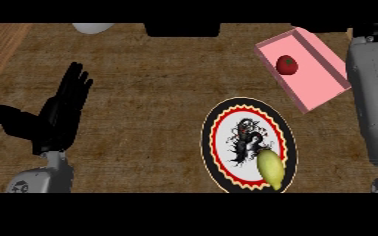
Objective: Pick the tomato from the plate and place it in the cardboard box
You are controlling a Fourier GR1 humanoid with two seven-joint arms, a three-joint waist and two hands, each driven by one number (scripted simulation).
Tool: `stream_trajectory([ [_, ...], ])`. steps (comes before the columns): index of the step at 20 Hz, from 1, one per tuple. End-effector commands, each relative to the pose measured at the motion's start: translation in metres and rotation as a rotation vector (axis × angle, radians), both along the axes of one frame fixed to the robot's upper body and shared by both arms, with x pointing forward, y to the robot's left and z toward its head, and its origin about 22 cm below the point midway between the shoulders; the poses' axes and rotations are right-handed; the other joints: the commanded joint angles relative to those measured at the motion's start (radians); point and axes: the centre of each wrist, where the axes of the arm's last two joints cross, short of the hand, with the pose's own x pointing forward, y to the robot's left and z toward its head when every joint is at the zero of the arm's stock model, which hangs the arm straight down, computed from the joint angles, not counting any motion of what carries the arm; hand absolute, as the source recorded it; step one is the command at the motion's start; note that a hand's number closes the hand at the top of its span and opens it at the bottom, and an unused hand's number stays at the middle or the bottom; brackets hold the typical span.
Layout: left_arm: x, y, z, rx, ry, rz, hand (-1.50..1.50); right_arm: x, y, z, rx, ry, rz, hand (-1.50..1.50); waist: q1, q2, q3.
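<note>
Left hand (63, 107) rests open, fingers straight up; far to its right, the round tomato (287, 64) lies in the pink box (319, 82).

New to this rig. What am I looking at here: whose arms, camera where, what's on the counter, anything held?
One picture, taken from the head of a humanoid robot, looking steeply down at a brown counter. The black left hand rests open at the view's left, fingers up, holding nothing. Of the right side only the grey right forearm shows along the right edge; its hand is out of view. On the counter: a pink box with a red tomato already inside, and a patterned plate with a yellow-green fruit near its lower rim. A pale object sits at the top edge.
</note>
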Motion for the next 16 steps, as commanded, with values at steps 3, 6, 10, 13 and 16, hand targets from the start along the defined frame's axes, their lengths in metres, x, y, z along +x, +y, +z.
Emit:
stream_trajectory([
  [3,0.000,0.004,0.006,0.009,0.006,-0.019,0.00,-0.015,-0.041,-0.012,0.198,-0.083,-0.003,-1.50,0.004,0.000,-0.001],
  [6,-0.001,0.011,0.004,0.005,-0.010,-0.005,0.00,-0.033,-0.072,-0.031,0.198,-0.124,-0.052,-1.50,0.001,0.000,-0.001],
  [10,0.016,-0.005,0.005,0.013,-0.016,0.003,0.00,-0.040,-0.104,-0.009,0.239,-0.150,-0.066,-1.50,-0.002,0.002,-0.001],
  [13,0.004,-0.009,0.000,0.001,0.003,-0.008,0.00,-0.056,-0.110,-0.031,0.222,-0.154,-0.061,-1.50,-0.005,-0.002,-0.001],
  [16,-0.001,0.004,0.006,0.004,-0.013,-0.016,0.00,-0.060,-0.123,-0.047,0.227,-0.131,-0.064,-1.50,0.004,0.000,-0.001],
])
